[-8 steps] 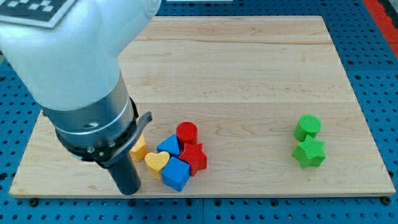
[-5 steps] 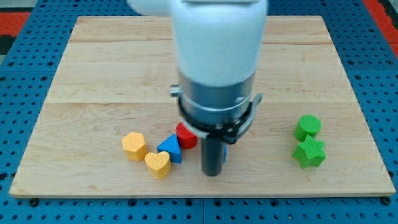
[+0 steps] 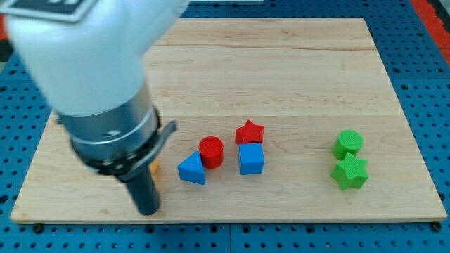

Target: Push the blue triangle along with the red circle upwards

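Blue triangle [image 3: 191,169] touches red circle [image 3: 211,152]; my tip [image 3: 148,209], left-below the triangle, has no hand, positioned for upward push.

Yellow block [image 3: 155,171] mostly hidden behind the rod (shape unclear); arm's upper part cut off.

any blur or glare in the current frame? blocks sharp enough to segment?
Camera view: arm housing slightly motion-blurred; my tip blurred too, at the blue triangle's left. Red circle, red star, blue cube sharp, with soft, short shadows. No glare on the board. Arm hides most of a yellow block.
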Tool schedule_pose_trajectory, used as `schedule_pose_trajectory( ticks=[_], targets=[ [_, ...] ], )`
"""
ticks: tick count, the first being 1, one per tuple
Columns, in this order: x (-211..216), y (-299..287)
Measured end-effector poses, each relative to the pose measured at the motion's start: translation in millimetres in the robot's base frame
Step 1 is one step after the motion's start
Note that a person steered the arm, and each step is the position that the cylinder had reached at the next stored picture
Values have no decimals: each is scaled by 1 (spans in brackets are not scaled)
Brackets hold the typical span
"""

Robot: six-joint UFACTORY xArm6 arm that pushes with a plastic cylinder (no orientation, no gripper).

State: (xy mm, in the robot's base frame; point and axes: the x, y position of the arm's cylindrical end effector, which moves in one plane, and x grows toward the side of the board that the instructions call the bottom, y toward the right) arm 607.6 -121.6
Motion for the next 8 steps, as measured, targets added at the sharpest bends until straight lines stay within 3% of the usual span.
schedule_pose_trajectory(
  ticks=[2,6,7,8],
  targets=[
    [-3,-53],
    [-42,89],
    [-61,96],
    [-39,91]
  ],
)
